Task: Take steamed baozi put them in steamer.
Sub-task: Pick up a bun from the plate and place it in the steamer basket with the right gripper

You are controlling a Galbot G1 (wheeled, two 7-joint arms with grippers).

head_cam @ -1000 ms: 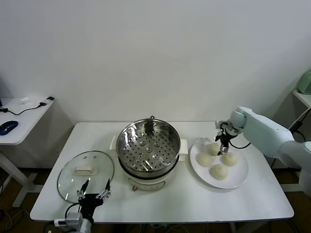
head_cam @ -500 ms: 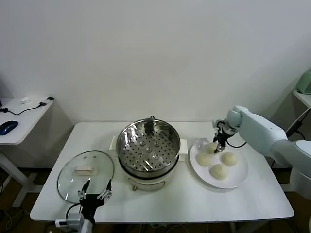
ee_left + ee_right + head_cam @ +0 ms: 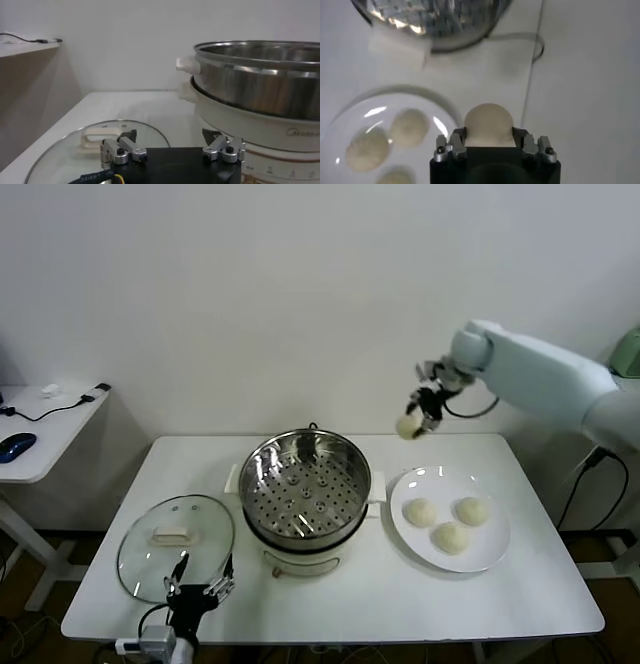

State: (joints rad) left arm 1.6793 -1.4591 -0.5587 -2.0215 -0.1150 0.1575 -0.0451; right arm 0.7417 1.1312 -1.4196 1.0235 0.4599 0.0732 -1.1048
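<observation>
My right gripper [image 3: 417, 418] is shut on one pale baozi [image 3: 407, 426] and holds it high in the air, above the table's back edge between the steamer and the plate. In the right wrist view the baozi [image 3: 488, 123] sits between the fingers [image 3: 458, 140]. Three more baozi [image 3: 452, 536] lie on the white plate [image 3: 495, 556]. The shiny steel steamer [image 3: 306, 485] with its perforated tray stands empty at the table's middle. My left gripper [image 3: 198, 582] is open and idle at the table's front left edge, beside the glass lid.
A round glass lid [image 3: 176, 545] with a cream handle lies at the front left. The steamer's wall [image 3: 260, 75] rises close to the left gripper. A side table [image 3: 40, 429] with a mouse and cable stands at far left.
My right gripper closed on one baozi on the plate and lifted it up and to the left, toward the steamer. The plate now holds three. The left arm stayed put.
</observation>
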